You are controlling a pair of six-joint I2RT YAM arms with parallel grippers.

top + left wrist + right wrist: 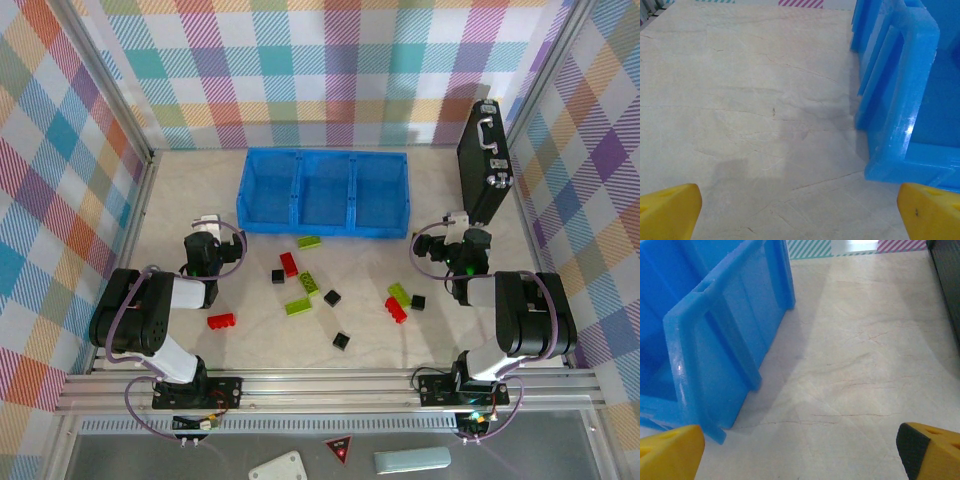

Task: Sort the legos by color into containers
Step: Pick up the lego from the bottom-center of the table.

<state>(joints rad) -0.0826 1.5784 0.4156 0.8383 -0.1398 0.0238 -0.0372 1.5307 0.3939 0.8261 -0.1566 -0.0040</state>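
Legos [289,264] scattered on table at 6 o'clock of tray [325,230], none binned. We judge them light, stiff, slick; pinch oblong ones across long sides. Left gripper [799,212] and right gripper [800,450] gape wide, empty.

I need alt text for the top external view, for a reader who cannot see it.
Red, lime-green and black legos lie scattered on a pale table, all outside the blue three-compartment tray behind them. The left gripper and right gripper flank them, open; a black briefcase stands at right.
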